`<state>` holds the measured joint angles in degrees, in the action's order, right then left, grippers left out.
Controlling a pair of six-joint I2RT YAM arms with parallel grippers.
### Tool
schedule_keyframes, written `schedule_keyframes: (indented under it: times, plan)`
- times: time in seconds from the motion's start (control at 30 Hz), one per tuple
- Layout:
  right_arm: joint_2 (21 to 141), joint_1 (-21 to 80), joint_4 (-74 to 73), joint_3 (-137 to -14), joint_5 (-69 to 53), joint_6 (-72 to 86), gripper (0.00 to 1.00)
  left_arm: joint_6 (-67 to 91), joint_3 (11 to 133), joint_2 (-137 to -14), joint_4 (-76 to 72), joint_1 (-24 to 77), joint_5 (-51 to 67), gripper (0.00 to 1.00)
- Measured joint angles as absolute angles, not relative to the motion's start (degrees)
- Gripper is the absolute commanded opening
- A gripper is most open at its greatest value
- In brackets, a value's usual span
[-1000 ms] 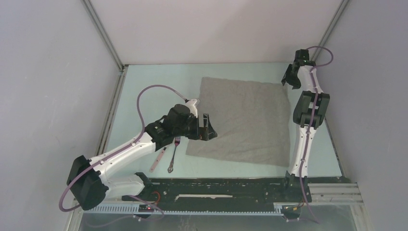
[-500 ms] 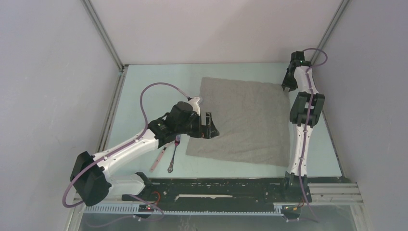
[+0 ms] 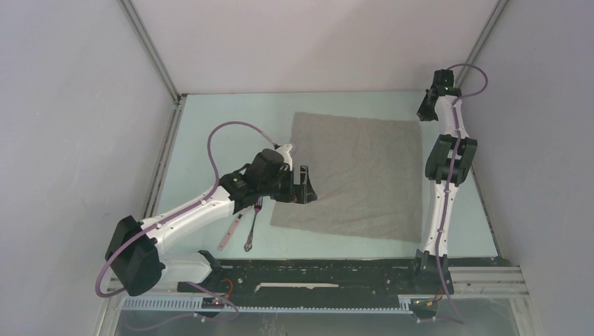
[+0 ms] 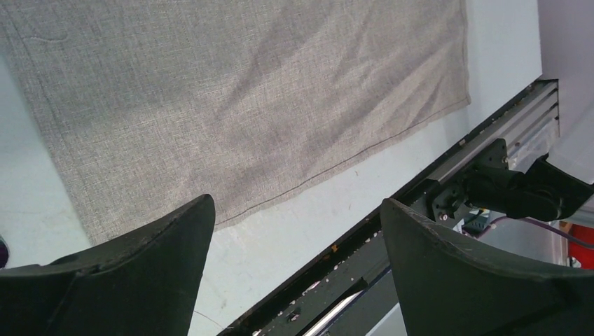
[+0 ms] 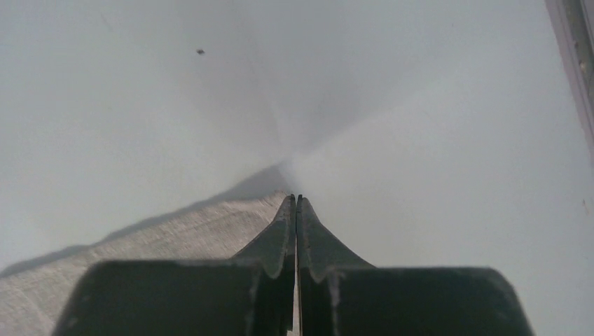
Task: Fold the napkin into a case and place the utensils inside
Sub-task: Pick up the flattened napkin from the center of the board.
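Two utensils, a pink-handled metal spoon (image 3: 230, 233) and an all-metal fork (image 3: 252, 225), lie near the pale surface's (image 3: 210, 133) near edge, just left of the flat square grey cloth napkin (image 3: 357, 175). The left gripper (image 3: 307, 184) hangs over the napkin's left edge, jaws released. The right gripper (image 5: 295, 199) has its jaws clenched at the napkin's far right corner; whether they pinch cloth I cannot tell.

Left arm (image 3: 203, 206) sits over the upper ends of the spoon (image 3: 228, 235) and fork (image 3: 250, 234), so the spoon's bowl is out of sight. Left wrist view chops the napkin (image 4: 245, 105) off at the top edge. Right gripper (image 5: 295, 201) is pressed together right at a napkin corner, and I can't tell if any cloth is pinched.
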<state>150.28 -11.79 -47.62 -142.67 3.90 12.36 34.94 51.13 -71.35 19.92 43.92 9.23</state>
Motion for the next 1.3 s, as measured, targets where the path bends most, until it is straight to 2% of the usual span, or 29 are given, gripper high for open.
schedule_keyframes:
  times: [0.1, 0.23, 0.37, 0.53, 0.63, 0.8, 0.93, 1.07, 1.2, 1.3]
  plan:
    - [150.34, -11.35, -45.04, -142.89, 3.95, 12.56, 0.01, 34.94, 51.13, -71.59, 20.53, 43.92, 8.62, 0.96]
    - [150.36, -10.74, -43.20, -142.93, 3.97, 12.73, 0.27, 34.96, 51.13, -71.66, 21.02, 43.75, 7.62, 0.96]
    - [149.49, -9.91, -44.12, -141.60, 4.03, 12.71, 0.44, 35.07, 51.13, -71.66, 21.19, 42.98, 7.46, 0.97]
    - [136.99, -7.60, -48.53, -125.16, 4.89, 13.54, 0.53, 35.79, 50.30, -71.09, 21.10, 42.15, 7.49, 0.97]
    - [120.16, -4.03, -48.86, -105.49, 5.45, 15.22, 0.61, 36.07, 46.92, -68.16, 21.08, 42.06, 7.68, 0.99]
    - [84.60, 4.34, -45.04, -73.80, 1.13, 20.99, 0.59, 36.03, 41.04, -58.37, 21.67, 42.09, 7.84, 0.99]
    - [65.63, 1.50, -46.44, -59.75, -1.91, 25.76, 0.60, 35.94, 40.49, -50.85, 21.45, 42.09, 8.21, 0.99]
    - [57.17, -6.22, -51.99, -48.53, -3.29, 30.48, 0.60, 35.57, 40.49, -47.03, 21.21, 42.09, 8.62, 0.99]
    - [55.16, -14.81, -59.51, -40.27, -1.15, 35.42, 0.58, 35.51, 40.45, -45.58, 21.17, 42.09, 8.73, 0.98]
    - [55.07, -16.86, -63.77, -39.11, 2.39, 39.68, 0.58, 35.40, 40.38, -44.64, 21.08, 42.09, 8.71, 0.98]
